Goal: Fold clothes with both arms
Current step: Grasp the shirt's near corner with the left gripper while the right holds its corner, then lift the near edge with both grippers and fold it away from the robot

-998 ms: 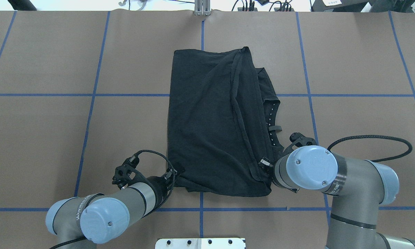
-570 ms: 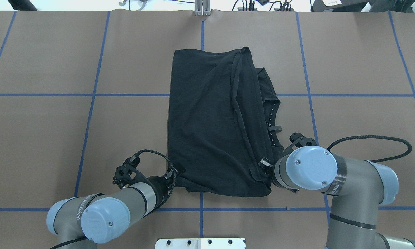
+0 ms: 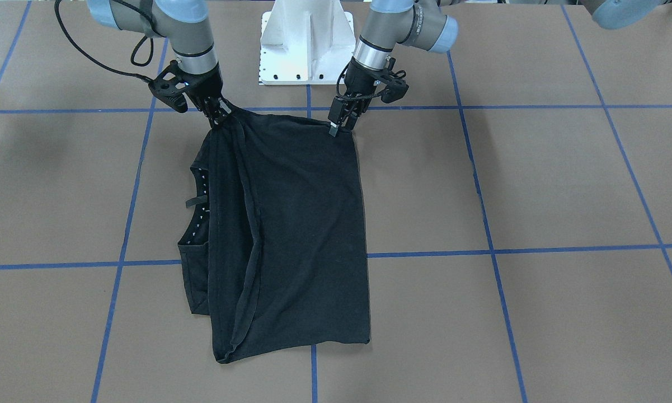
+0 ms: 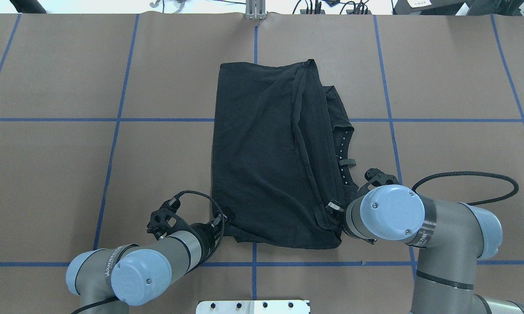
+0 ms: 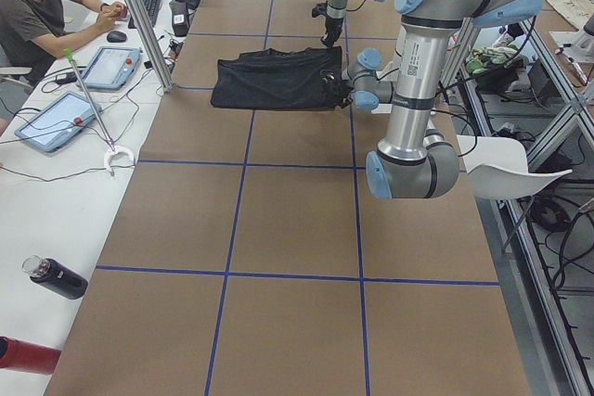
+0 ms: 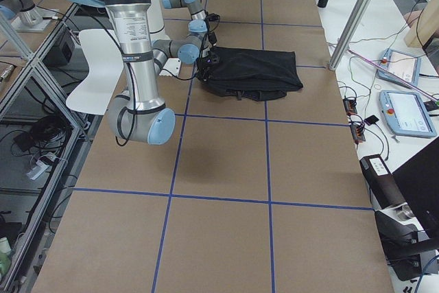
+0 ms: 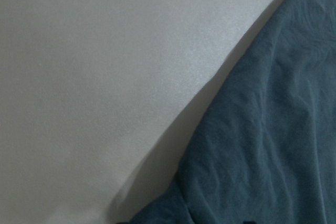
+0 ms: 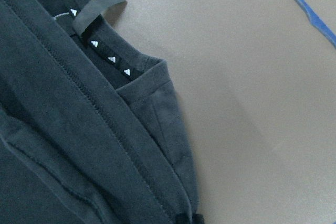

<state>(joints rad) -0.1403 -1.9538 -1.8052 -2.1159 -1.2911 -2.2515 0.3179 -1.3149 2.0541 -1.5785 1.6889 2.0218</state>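
The black T-shirt [image 4: 266, 152] [image 3: 291, 235] lies folded lengthwise on the brown table, its collar tape with white triangles [image 8: 110, 59] showing along one side. My left gripper [image 3: 337, 124] [image 4: 226, 215] is closing on the shirt's near corner, with dark fabric [image 7: 262, 145] filling part of its wrist view. On the other near corner my right gripper [image 3: 218, 115] [image 4: 333, 206] is shut, largely hidden under its wrist in the overhead view. The near hem is lifted slightly between the two grippers. No print shows on the cloth.
The white mounting base [image 3: 305, 39] stands just behind the shirt's near edge. Blue tape lines [image 4: 118, 120] grid the table. A person [image 5: 37, 16] sits at a side desk with tablets [image 5: 56, 118]; bottles [image 5: 56, 277] lie there too.
The left arm has come down a little. The right arm has barely moved.
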